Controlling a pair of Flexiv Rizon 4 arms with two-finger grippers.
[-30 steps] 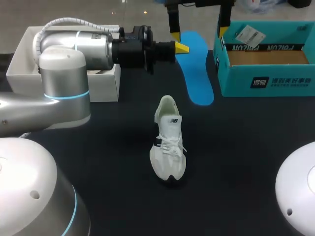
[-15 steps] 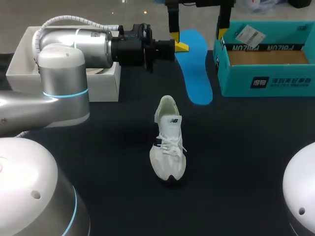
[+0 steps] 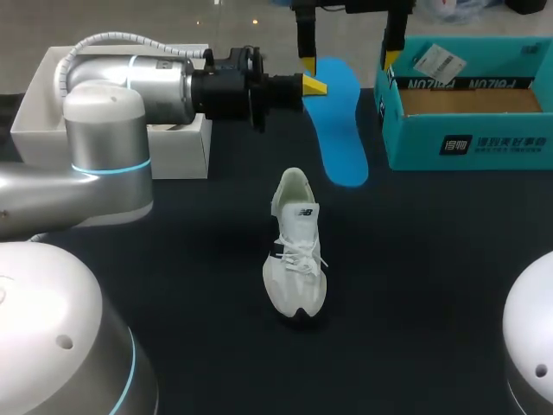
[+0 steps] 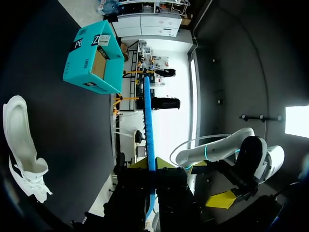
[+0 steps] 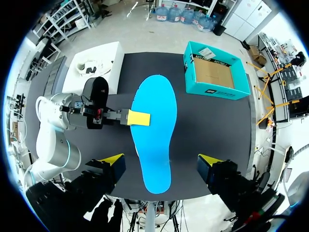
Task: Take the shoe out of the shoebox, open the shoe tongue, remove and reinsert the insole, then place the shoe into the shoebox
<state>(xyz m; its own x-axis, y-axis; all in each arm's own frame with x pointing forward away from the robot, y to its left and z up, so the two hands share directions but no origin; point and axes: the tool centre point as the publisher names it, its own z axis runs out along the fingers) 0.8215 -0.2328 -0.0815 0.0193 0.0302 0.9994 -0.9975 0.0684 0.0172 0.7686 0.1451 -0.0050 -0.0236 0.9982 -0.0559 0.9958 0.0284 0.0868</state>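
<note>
Left pincer [image 4: 151, 163] clamping insole [image 3: 340, 130], shoe [image 3: 295, 251] outside shoebox [image 3: 467, 138]

Black table [image 3: 432, 259], white open box [image 3: 183, 151] at far left

Black table [image 3: 432, 277]. Bears white shoe [image 3: 295, 251], on its sole, nearer than left gripper [image 3: 315, 85]; teal shoebox [image 3: 467, 143] to gripper's right; white box [image 3: 186, 151] to its left.

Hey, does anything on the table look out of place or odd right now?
Only the blue insole: it is out of the white sneaker, pinched by one long edge in the left gripper, near the teal shoebox. The sneaker stands upright on the table, apart from it. Nothing looks spilled or damaged.
</note>
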